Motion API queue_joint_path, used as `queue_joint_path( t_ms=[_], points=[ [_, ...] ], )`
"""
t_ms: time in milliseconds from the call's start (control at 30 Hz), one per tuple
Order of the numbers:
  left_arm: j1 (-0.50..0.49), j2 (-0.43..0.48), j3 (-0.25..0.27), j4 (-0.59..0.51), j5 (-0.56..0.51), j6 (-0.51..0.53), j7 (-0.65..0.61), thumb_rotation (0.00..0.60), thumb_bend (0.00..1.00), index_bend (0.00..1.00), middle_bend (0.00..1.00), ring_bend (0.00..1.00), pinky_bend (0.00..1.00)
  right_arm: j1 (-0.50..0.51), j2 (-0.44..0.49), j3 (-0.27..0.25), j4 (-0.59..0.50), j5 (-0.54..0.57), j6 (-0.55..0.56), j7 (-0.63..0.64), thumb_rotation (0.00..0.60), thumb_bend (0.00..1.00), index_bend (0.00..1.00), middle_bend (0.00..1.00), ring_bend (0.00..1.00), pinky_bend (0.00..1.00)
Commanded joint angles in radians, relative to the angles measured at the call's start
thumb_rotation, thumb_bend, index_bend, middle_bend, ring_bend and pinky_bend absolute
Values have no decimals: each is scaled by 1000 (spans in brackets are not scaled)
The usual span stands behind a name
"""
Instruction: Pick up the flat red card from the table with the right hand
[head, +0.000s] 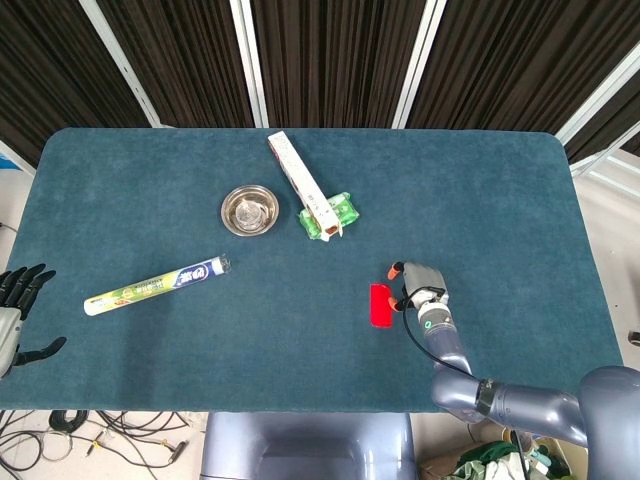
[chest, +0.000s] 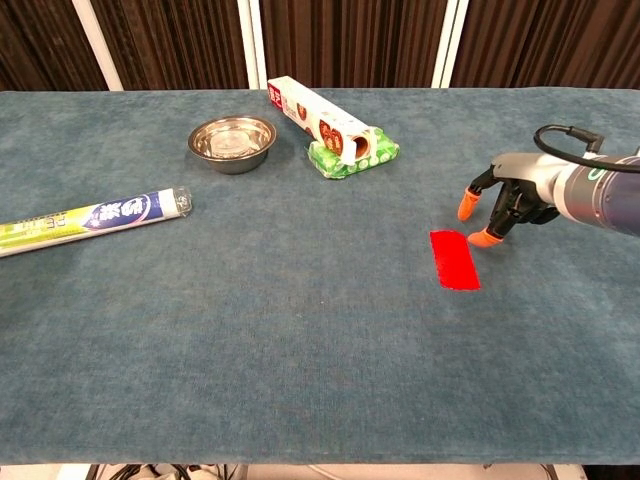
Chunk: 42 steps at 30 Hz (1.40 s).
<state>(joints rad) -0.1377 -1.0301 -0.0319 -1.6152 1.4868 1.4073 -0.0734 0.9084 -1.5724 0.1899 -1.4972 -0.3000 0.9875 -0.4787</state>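
Robot's right hand poised beside flat red card on a teal felt-covered table (head: 500, 180).

The long yellow-green and blue roll of plastic wrap, the long white cardboard box (head: 302, 183) propped across a green packet (head: 341, 212), and the round steel bowl (head: 249, 210) sit well apart from the work, leaving room around the target. The right hand (chest: 508, 200) holds nothing, its orange-tipped fingers (chest: 465, 207) apart and angled down just beside the flat red card (chest: 454, 259), apparently to catch its near edge. The idle left hand (head: 16, 310) rests open off the table's edge.
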Motion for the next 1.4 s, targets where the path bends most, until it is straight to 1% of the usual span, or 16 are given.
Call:
queue_joint_path(
  t_ms=[33,300,900,1167,1400],
  points=[
    [1,0,0,0,1,3,-2,600,179,114,56,18,38,-4,-10,2,17,4,-6,-5,600,289,386,1000,1000,1000],
    [1,-1,-1,0,-1,3,-2,600,178,114,56,18,38,-17,-10,9,19,-9,-18,-5,600,313,401,1000,1000,1000],
    [2,-1,-1,1,1,6,0,600,178,114,55,18,38,-28,-21,19,10,-13,-20,-26,600,313,401,1000,1000,1000],
    [3,-1,-2,1,1,9,-1,600,179,114,55,18,38,-22,-32,37,19,-13,-28,-28,600,311,401,1000,1000,1000],
    [4,-1,-2,1,2,10,-2,600,179,114,55,18,38,-17,-38,33,16,5,-30,-50,600,312,401,1000,1000,1000]
  ],
)
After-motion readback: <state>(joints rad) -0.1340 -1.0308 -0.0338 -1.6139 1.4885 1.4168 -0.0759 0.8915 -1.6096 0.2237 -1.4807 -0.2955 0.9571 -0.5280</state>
